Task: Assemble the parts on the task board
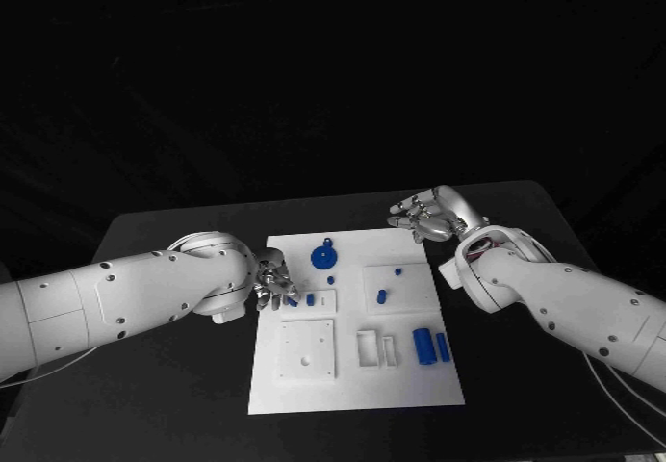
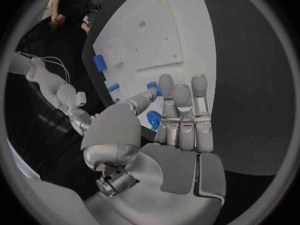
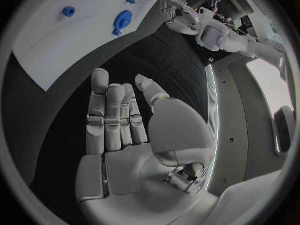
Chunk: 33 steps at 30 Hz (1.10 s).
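The left hand [image 1: 273, 285] sits at the left edge of the task board [image 1: 417, 385], a little left of the head view's centre. Its fingers [image 2: 182, 110] reach over the small blue parts [image 1: 301, 301] by that edge; whether it grips one cannot be told. The right hand [image 1: 433, 218] hovers over the black table [image 1: 166, 404] just beyond the board's upper right corner, partly open and curved, holding nothing.

On the board, a blue round part [image 1: 323, 256] lies near the top, two small pieces [image 1: 386, 284] on a raised block at centre, and two blue cylinders [image 1: 430, 346] lie loose at lower right. The square plate [image 1: 305, 348] at lower left looks unfilled. Most of the assembly seems left to do.
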### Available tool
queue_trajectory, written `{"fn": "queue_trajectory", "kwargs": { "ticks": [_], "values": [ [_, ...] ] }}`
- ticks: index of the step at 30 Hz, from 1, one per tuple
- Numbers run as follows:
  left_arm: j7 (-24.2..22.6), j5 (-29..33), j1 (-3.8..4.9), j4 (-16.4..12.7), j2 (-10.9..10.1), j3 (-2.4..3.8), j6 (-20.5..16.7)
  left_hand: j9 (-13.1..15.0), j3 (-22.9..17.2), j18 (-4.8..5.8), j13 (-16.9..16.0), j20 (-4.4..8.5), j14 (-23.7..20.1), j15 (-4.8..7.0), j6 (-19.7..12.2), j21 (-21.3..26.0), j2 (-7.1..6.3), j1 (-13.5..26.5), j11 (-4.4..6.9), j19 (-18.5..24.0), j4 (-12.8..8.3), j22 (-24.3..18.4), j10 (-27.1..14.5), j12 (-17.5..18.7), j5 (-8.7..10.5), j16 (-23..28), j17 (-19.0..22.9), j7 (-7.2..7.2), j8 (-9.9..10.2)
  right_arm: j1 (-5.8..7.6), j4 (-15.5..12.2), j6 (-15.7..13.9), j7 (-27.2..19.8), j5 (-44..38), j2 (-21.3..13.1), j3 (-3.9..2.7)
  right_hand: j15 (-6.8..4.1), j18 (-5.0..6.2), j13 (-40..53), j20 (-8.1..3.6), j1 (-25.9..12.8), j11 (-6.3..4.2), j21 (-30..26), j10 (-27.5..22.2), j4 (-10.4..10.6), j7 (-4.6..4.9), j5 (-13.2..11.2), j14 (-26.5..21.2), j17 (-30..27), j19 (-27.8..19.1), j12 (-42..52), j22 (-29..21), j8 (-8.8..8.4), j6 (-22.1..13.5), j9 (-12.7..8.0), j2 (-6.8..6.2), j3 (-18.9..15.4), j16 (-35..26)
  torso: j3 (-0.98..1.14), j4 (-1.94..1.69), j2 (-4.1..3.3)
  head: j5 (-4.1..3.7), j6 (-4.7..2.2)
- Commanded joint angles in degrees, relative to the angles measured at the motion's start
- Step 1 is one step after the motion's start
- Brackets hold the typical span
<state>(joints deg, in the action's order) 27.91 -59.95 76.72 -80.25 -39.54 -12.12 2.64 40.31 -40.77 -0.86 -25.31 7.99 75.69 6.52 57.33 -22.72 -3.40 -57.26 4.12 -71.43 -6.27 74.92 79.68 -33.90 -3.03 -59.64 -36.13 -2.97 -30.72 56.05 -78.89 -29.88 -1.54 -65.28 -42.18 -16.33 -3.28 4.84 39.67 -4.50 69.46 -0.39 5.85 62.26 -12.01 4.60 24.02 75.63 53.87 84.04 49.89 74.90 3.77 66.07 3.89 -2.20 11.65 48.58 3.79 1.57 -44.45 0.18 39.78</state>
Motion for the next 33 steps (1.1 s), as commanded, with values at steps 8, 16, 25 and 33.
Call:
{"fn": "queue_trajectory", "kwargs": {
  "ticks": [8, 16, 25, 33],
  "values": [
    [0.0, -8.0, -0.07, -1.1, 0.0, -0.28, -3.6, 0.1, -7.7, -0.94, 0.0, -0.10, -0.3, 0.14, 2.2, -0.4, 1.21, -0.9, 0.04, 0.3, -7.6, 1.1, -0.3, -0.3, -0.30, -0.4, 0.2, 2.79, 0.3, -0.03, -0.1, 0.7, -0.5, 0.0, 0.0, -0.02, -0.47, 0.76, 0.0, -0.31, -0.1, -0.14, -0.3, 0.2, -0.1, 0.13, 0.3, 0.1, 0.1, 0.9, -0.3, 0.7, -0.18, 0.4, 0.0, -0.51, 0.3, 0.0, -0.10, -0.10, 0.01, -0.01, -0.01],
    [0.8, -9.9, -0.73, -1.3, -0.1, -0.75, -5.9, 0.1, -7.8, -0.93, 0.0, -0.08, -0.2, 0.17, 2.3, -0.4, 1.10, -0.9, 0.07, 0.1, -7.5, 1.1, -0.2, -0.3, -0.30, -0.5, 0.3, 2.83, 0.2, -0.03, -0.1, 0.7, -0.5, 0.0, 0.0, -0.02, -0.47, 0.76, 0.0, -0.31, -0.1, -0.14, -0.3, 0.2, -0.1, 0.13, 0.3, 0.1, 0.1, 0.9, -0.3, 0.7, -0.18, 0.4, 0.0, -0.51, 0.3, 0.0, -0.17, -0.11, 0.02, 0.14, 0.12],
    [0.9, -12.1, -1.99, -1.5, -0.1, -0.94, -7.1, 0.1, -7.9, -0.93, 0.1, -0.07, -0.2, 0.19, 2.4, -0.4, 1.04, -0.8, 0.10, 0.1, -7.5, 1.1, -0.1, -0.3, -0.31, -0.5, 0.3, 2.87, 0.3, -0.03, 0.0, 0.8, -0.6, 0.0, 0.0, -0.02, -0.47, 0.76, 0.0, -0.31, -0.1, -0.14, -0.3, 0.2, -0.1, 0.13, 0.3, 0.1, 0.1, 0.9, -0.3, 0.7, -0.18, 0.4, 0.0, -0.51, 0.3, 0.0, -0.14, -0.10, 0.01, 0.21, 0.23],
    [1.0, -12.1, -2.73, -1.1, -0.1, -0.96, -9.6, 0.1, -7.9, -0.92, 0.1, -0.04, 0.0, 0.23, 2.5, -0.3, 0.96, -0.7, 0.16, -0.1, -7.5, 1.1, 0.1, -0.3, -0.33, -0.5, 0.4, 2.94, 0.2, -0.04, 0.0, 0.8, -0.6, 0.0, 0.0, -0.02, -0.47, 0.76, 0.0, -0.31, -0.1, -0.14, -0.3, 0.2, -0.1, 0.13, 0.3, 0.1, 0.1, 0.9, -0.3, 0.7, -0.18, 0.4, 0.0, -0.51, 0.3, 0.0, -0.09, -0.08, 0.02, 0.19, 0.21]
  ]
}}
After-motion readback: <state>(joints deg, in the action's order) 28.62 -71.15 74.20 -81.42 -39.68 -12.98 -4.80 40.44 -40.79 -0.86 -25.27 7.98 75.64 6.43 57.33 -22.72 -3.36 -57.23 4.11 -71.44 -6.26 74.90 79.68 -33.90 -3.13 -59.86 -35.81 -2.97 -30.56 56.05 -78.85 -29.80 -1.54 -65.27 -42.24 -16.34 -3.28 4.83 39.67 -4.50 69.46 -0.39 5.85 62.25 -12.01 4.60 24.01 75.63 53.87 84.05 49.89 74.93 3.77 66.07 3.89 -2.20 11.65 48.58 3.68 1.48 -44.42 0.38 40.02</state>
